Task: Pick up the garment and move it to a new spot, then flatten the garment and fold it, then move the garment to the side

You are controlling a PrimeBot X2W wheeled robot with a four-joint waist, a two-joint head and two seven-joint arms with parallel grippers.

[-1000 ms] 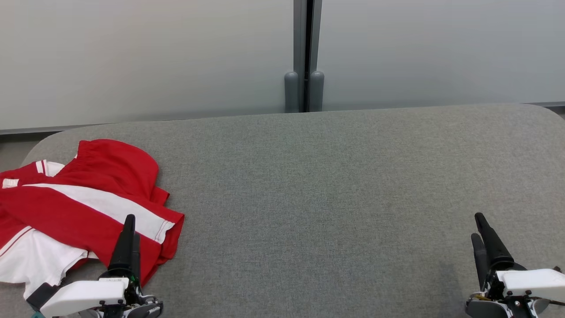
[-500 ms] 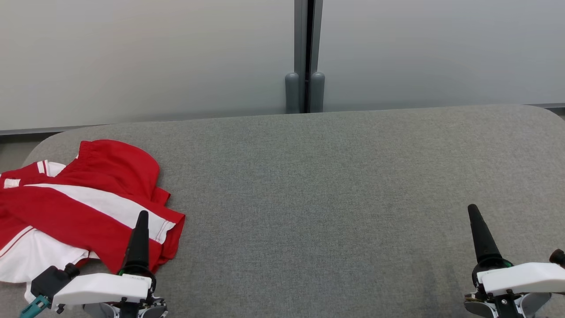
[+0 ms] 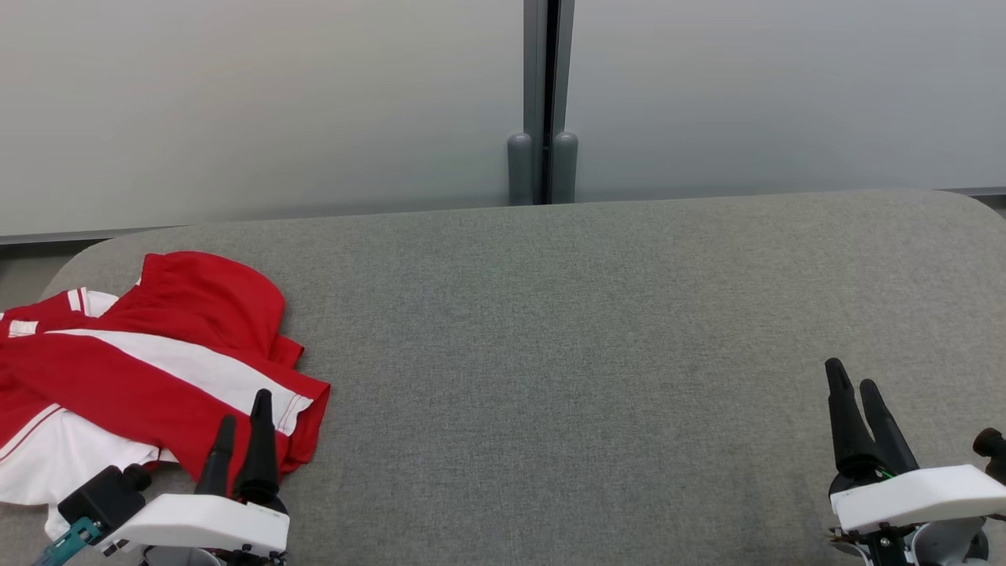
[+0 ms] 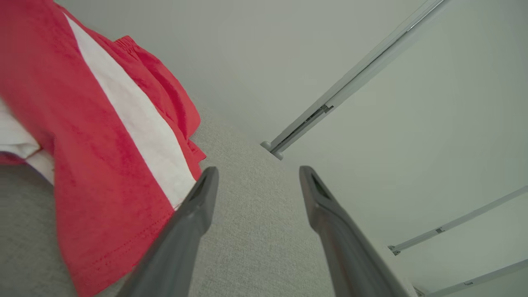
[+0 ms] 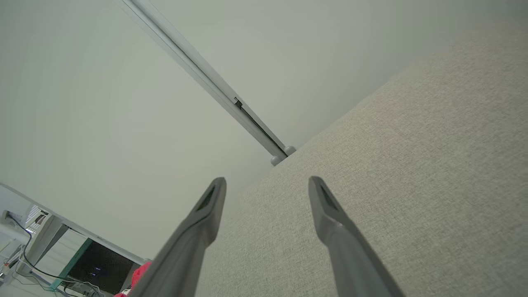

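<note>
A crumpled red and white garment (image 3: 141,369) lies at the left end of the grey table (image 3: 550,330). In the left wrist view the garment (image 4: 90,136) lies to the left of my fingers. My left gripper (image 3: 244,409) hovers open over the garment's near right corner, with nothing between its fingers (image 4: 194,218). At the lower right, my right gripper (image 3: 853,376) is open above bare table, far from the garment. Its fingers (image 5: 326,214) are spread and hold nothing.
A pale partition wall with a grey vertical post (image 3: 542,102) stands right behind the table's far edge. The table's corners are rounded. A small bit of red cloth (image 5: 140,274) shows at the bottom left of the right wrist view.
Both wrists have rolled, so each gripper's two fingers now show side by side in the head view. The left gripper shifted slightly right, and the right one slightly left and forward. The garment has not moved.
</note>
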